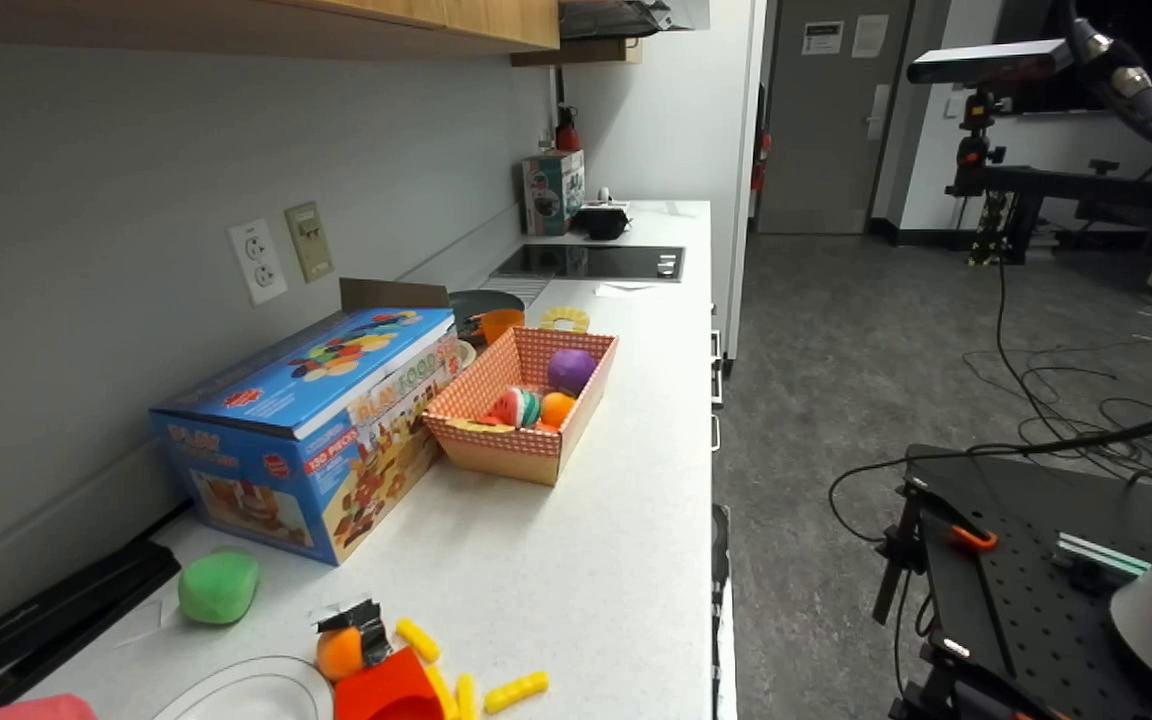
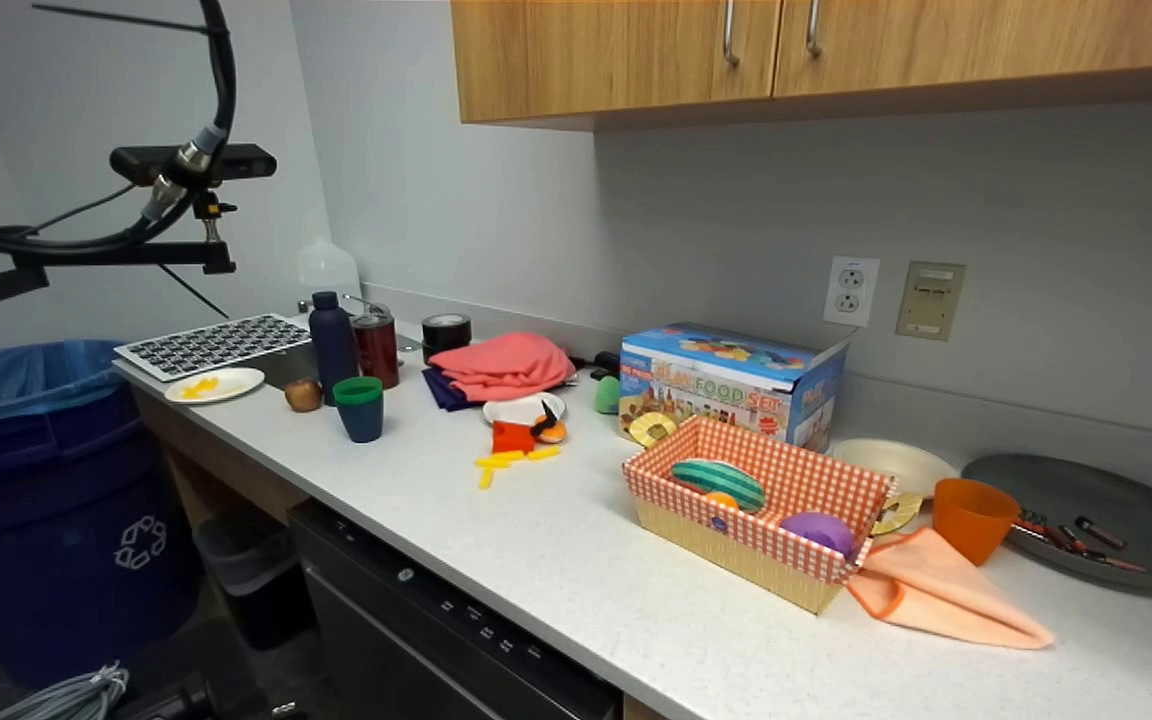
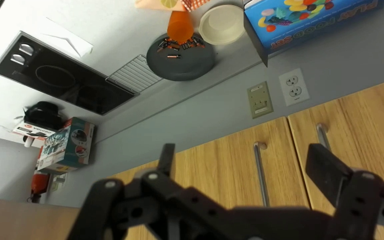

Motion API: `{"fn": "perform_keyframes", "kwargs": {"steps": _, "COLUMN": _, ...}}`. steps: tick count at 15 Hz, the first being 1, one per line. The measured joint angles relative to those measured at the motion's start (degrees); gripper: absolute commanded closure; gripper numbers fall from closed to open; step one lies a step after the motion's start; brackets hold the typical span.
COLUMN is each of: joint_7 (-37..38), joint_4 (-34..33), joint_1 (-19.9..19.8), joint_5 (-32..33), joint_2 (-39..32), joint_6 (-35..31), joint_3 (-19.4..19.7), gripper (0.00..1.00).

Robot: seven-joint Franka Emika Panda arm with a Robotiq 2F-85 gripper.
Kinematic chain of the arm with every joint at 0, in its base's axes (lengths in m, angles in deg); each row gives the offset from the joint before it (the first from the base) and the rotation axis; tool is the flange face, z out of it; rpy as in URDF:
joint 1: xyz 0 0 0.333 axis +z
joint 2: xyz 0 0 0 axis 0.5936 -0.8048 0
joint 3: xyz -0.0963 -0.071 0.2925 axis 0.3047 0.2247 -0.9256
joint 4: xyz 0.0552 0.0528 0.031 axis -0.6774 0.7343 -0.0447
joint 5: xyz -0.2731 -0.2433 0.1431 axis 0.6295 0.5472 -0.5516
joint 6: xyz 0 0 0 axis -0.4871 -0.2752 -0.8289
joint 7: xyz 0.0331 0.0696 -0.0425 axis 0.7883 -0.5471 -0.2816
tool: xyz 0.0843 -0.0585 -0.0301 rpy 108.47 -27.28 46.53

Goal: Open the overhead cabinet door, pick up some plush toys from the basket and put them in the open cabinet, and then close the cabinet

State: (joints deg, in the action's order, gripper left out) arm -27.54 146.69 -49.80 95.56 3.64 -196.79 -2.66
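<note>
1. White countertop point(image 2: 536, 540): runs along the wall, cluttered for most of its length.
2. Overhead cabinet point(image 2: 626, 60): on the wall above; the two doors in sight are closed, their metal handles point(image 3: 261, 173) side by side near the seam.
3. Blue recycling bin point(image 2: 36, 520): on the floor at the counter's end.
4. Black cooktop point(image 3: 63, 71): set into the counter; a wire rack point(image 3: 134, 74) lies between it and the dark plate point(image 3: 185, 70).
5. Play-food box point(image 1: 301, 430): near the wall below the cabinet, a raised flap point(image 3: 254, 38) jutting from one end.
6. Basket point(image 2: 726, 552): just beside the box and hemmed in; box behind, cream bowl point(image 3: 222, 25), orange cup point(image 2: 974, 518) and peach napkin point(image 2: 946, 590) around one end.
7. Gripper point(image 3: 242, 160): fingers spread wide before the cabinet doors; in the wrist view one handle shows through the gap, and a finger partly covers the other.
8. Watermelon plush toy point(image 2: 718, 484) and purple plush toy point(image 1: 571, 371): inside the basket, with a small orange fruit point(image 1: 557, 410) between them, its material unclear.
9. Yellow sticks point(image 2: 519, 458): scattered on the counter beside a red holder point(image 2: 513, 437).
10. Batteries point(image 3: 174, 56): on the dark plate.
</note>
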Motion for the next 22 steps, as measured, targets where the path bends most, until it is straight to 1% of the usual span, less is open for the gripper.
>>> {"fn": "perform_keyframes", "kwargs": {"steps": 5, "joint_7": 0.63, "joint_4": -0.13, "joint_1": 0.14, "joint_5": 0.1, "joint_2": -0.36, "joint_6": 0.01, "joint_3": 0.02, "gripper": 0.0}}
{"fn": "perform_keyframes", "kwargs": {"steps": 9, "joint_7": 5.37, "joint_4": -1.12, "joint_1": 0.12, "joint_5": 0.48, "joint_2": -5.15, "joint_6": -3.43, "joint_3": 0.21, "gripper": 0.0}}
{"fn": "perform_keyframes", "kwargs": {"steps": 13, "joint_7": 7.89, "joint_4": -5.2, "joint_1": 0.08, "joint_5": 2.15, "joint_2": -12.84, "joint_6": -7.62, "joint_3": 1.81, "gripper": 0.0}}
{"fn": "perform_keyframes", "kwargs": {"steps": 17, "joint_7": 9.93, "joint_4": -11.92, "joint_1": 0.3, "joint_5": 4.98, "joint_2": -20.31, "joint_6": -10.54, "joint_3": 4.38, "gripper": 0.0}}
{"fn": "perform_keyframes", "kwargs": {"steps": 20, "joint_7": 9.87, "joint_4": -15.37, "joint_1": 1.8, "joint_5": 4.81, "joint_2": -23.35, "joint_6": -10.69, "joint_3": 6.13, "gripper": 0.0}}
{"fn": "perform_keyframes", "kwargs": {"steps": 22, "joint_7": 8.93, "joint_4": -15.96, "joint_1": 2.91, "joint_5": 3.58, "joint_2": -23.71, "joint_6": -10.15, "joint_3": 7.24, "gripper": 0.0}}
